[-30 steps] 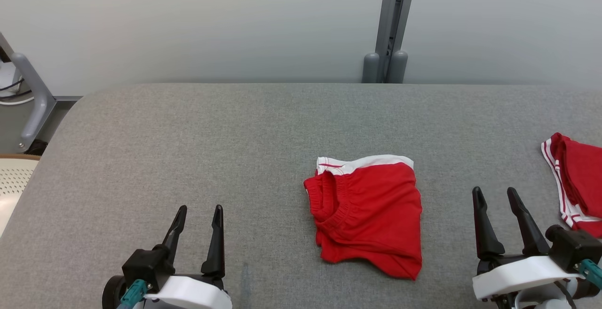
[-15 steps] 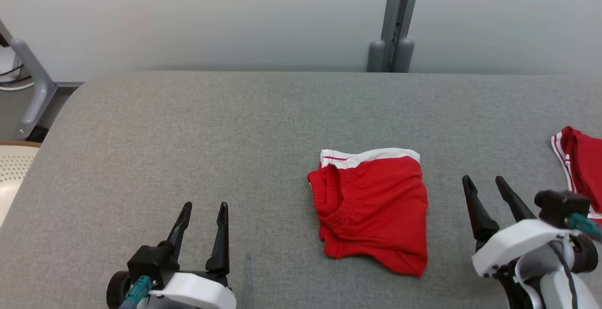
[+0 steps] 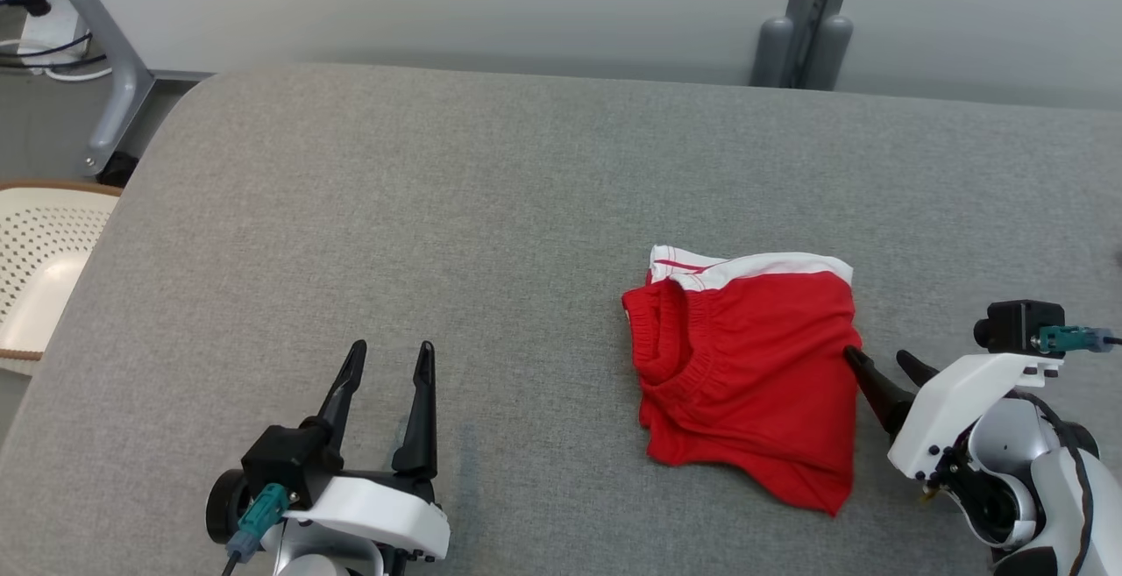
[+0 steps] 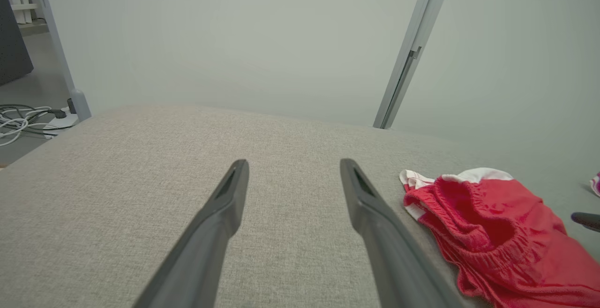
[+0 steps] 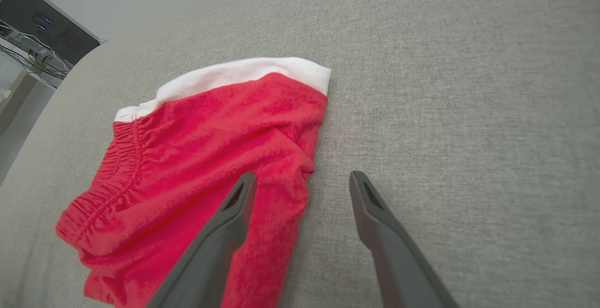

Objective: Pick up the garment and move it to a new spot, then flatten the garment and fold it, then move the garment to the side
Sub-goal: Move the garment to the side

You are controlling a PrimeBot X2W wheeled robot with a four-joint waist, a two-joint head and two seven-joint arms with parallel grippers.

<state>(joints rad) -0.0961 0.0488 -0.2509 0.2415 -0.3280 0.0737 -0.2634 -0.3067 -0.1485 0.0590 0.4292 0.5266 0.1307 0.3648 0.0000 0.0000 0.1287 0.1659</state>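
Folded red shorts (image 3: 745, 374) are lying on the grey table (image 3: 438, 208), right of centre. The right gripper (image 3: 877, 353) is hovering open at their right edge; the left gripper (image 3: 392, 346) is hanging open, well apart.

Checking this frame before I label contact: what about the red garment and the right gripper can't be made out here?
- Head view: whether the right gripper touches the red garment or hovers above its edge.
- Right wrist view: the garment's near corner, behind one finger and cut by the bottom edge.
- Left wrist view: a pinkish scrap at the right edge, too small to identify.
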